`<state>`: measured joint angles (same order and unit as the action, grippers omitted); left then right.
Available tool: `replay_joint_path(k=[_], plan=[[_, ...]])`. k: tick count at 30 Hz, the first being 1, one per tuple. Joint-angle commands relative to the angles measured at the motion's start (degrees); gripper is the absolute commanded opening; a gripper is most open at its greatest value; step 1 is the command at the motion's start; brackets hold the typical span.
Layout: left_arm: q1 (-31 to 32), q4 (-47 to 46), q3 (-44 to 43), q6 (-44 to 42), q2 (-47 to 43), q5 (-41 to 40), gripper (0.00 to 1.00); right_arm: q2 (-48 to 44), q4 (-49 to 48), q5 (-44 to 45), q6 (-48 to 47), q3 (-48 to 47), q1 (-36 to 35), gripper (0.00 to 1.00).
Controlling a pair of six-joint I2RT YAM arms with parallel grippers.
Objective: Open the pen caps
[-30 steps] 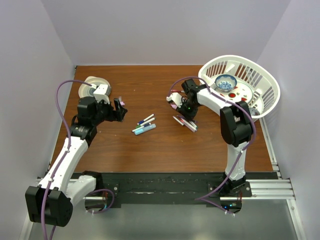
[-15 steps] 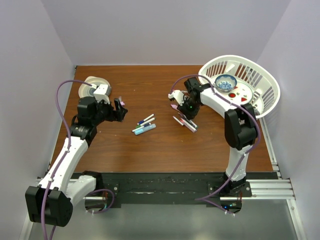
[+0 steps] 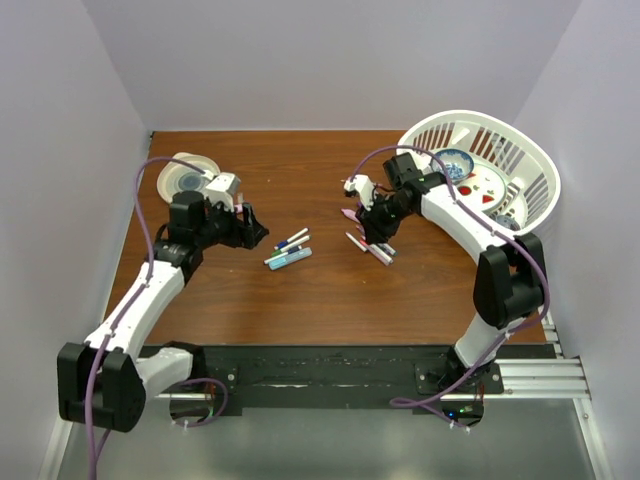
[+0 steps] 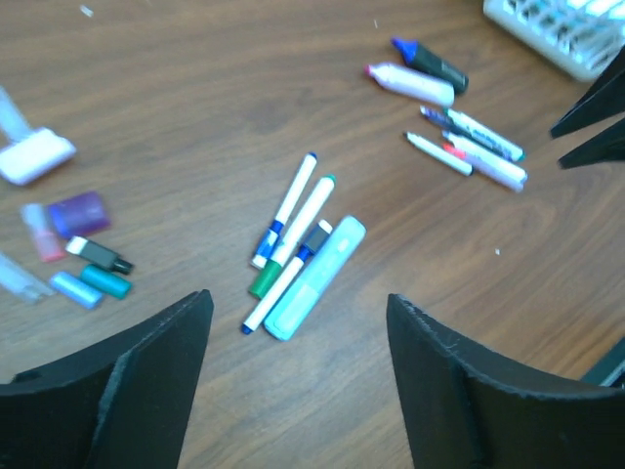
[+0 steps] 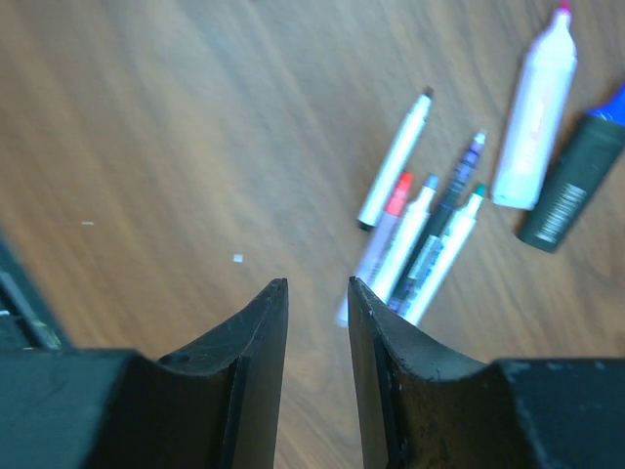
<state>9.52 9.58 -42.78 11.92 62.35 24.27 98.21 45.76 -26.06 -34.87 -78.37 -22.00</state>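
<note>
My left gripper is wide open and empty, hovering just left of a middle cluster of pens: a teal highlighter and three slim white pens. Loose pen caps lie at the left of the left wrist view: purple, pink, black, teal and blue. My right gripper hovers low with its jaws a narrow gap apart and nothing between them. Beside it lie several slim pens, a pink highlighter and a black marker.
A white basket with a blue bowl and a plate stands at the back right. A whitish round dish lies at the back left. A small white block lies near the loose caps.
My left gripper has swung right and nearer to the middle pens. My right arm's elbow has swung out to the right, with its gripper staying over the right pens.
</note>
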Motion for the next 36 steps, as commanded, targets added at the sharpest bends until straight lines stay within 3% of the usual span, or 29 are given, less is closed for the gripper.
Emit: replay_joint_path(k=[1,8,16,19,23,27,36], plan=[[2.52,-0.18,-0.90,-2.34,4.27,2.36,0.68,-6.01,-3.30,-9.79,1.38,2.60,0.55,0.35],[7.08,4.99,-4.76,-2.34,12.70,-3.34,0.54,-11.99,-7.70,-15.06,1.83,7.87,0.55,0.36],[13.94,11.85,-12.84,-2.25,21.67,-19.07,0.43,-12.70,-8.23,-19.11,1.74,9.11,0.55,0.37],[15.79,14.93,-16.18,-3.48,24.04,-23.21,0.42,-12.43,-8.23,-20.43,1.65,9.37,0.64,0.37],[18.94,18.53,-18.03,-5.85,26.77,-21.55,0.42,-12.26,-8.23,-21.57,1.74,9.64,0.55,0.37],[22.21,19.51,-17.34,-8.40,27.74,-21.55,0.49,-11.91,-8.14,-22.36,1.56,9.73,0.64,0.37],[22.83,19.24,-17.86,-9.73,29.67,-23.57,0.52,-11.47,-7.79,-22.45,1.47,9.64,0.55,0.38]])
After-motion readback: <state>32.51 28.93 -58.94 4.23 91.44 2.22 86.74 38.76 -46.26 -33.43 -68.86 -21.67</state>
